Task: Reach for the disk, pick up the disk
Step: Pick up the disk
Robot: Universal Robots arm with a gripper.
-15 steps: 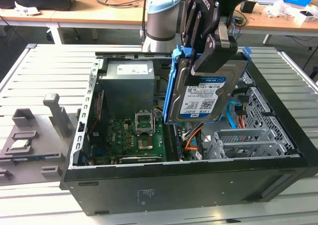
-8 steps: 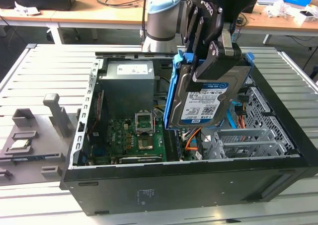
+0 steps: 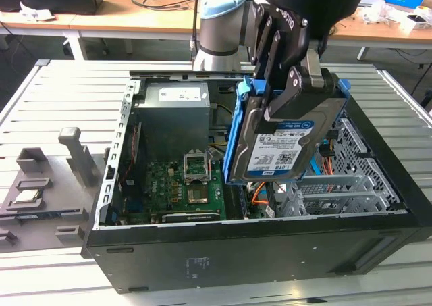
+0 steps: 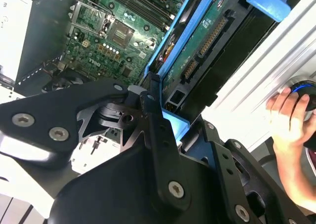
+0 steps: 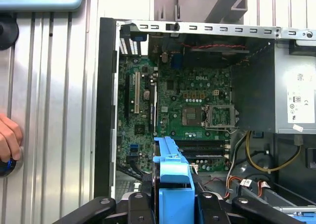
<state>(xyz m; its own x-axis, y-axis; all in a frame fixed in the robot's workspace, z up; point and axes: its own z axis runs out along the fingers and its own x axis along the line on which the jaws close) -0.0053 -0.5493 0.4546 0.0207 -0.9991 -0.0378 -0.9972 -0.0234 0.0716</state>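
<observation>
The disk is a silver hard drive with a white-and-blue label in a blue rail frame. It hangs tilted on edge above the open computer case, clear of the drive cage. My gripper is shut on its upper end, one black finger on each face. In the second wrist view the disk's green circuit-board side runs away from the fingers. The first wrist view looks down along its blue frame, clamped between the black fingers.
The black case lies open on a slatted metal table, with a green motherboard, a grey power supply and a metal drive cage. A grey fixture holding a processor chip sits at the exterior view's left. A hand rests beside the case.
</observation>
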